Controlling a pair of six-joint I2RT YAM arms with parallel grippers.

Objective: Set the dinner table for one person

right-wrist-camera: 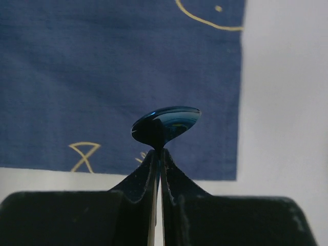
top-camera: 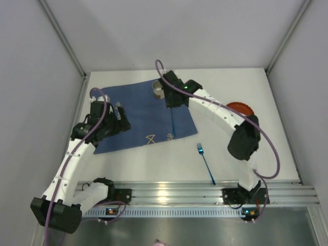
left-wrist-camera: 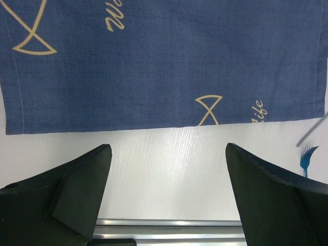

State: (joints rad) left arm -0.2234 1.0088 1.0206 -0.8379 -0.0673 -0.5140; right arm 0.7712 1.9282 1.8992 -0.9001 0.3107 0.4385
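Your left claw [left-wrist-camera: 168,147] hangs wide open with nothing between its fingers, high over the bare white strip of the dinner table [top-camera: 241,154] just in front of the near edge of the dark blue cloth [top-camera: 148,120]. From above, that claw sits over the cloth's left side. The cloth, printed with gold line-drawn fish and lettering, lies flat on the left-centre of the tabletop, which fills the whole work area from the rail at your arms to the far wall. A pale cup [top-camera: 158,89] stands upright at the cloth's far edge, just beside your right arm's wrist. Your right claw [right-wrist-camera: 158,151] is pinched fully closed on a blue spoon [right-wrist-camera: 166,123], whose bowl pokes out past the fingertips above the cloth near its right edge. A blue fork [top-camera: 205,163] lies on bare table off the cloth's near right corner. A red dish [top-camera: 240,108] sits further right, partly hidden by the right arm
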